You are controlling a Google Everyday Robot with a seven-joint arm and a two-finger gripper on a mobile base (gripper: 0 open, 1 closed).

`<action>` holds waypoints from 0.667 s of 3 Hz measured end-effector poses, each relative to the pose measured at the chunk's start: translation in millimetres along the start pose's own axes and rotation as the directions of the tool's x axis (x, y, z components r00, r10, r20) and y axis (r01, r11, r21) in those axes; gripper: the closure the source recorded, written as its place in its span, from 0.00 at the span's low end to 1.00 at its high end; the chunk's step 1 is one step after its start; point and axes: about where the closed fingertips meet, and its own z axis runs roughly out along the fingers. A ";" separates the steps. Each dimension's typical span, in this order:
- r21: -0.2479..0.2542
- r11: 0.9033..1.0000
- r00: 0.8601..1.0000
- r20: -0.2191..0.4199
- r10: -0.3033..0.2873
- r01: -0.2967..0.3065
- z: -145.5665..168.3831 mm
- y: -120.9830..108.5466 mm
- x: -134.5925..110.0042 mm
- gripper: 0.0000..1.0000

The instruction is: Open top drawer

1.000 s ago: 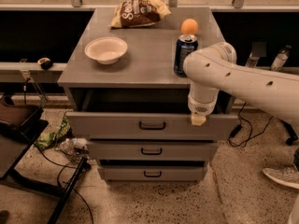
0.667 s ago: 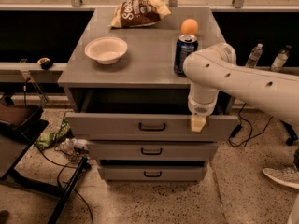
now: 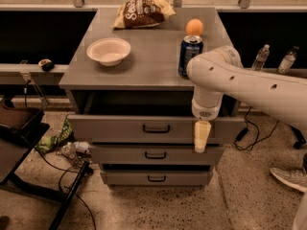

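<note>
The top drawer [image 3: 115, 128] is the widest grey drawer of the cabinet. It stands pulled out a little, with a dark gap under the cabinet top. Its black bar handle [image 3: 156, 128] is at the middle of the front panel. My gripper [image 3: 201, 146] hangs pointing down from the white arm [image 3: 249, 83]. It is in front of the right part of the top drawer's front panel, to the right of the handle, with its tip just below the panel's lower edge. Two narrower drawers, the middle one [image 3: 120, 155] and the bottom one [image 3: 124, 178], look shut.
On the cabinet top [image 3: 144, 63] are a white bowl [image 3: 109, 50], a chip bag [image 3: 141, 12], an orange [image 3: 194, 27] and a soda can [image 3: 190, 55]. A black stand [image 3: 21, 138] and cables [image 3: 62, 171] lie at the left. Bottles [image 3: 261, 56] and a shoe [image 3: 288, 178] are at the right.
My gripper has opened wider in front of the top drawer's right side. The drawer front has not visibly moved.
</note>
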 end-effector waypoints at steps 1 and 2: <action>-0.046 0.999 1.000 -0.002 0.019 -0.020 14.8 18.1 10.3 0.00; -0.114 0.991 0.998 -0.006 0.064 -0.064 20.3 53.9 28.8 0.27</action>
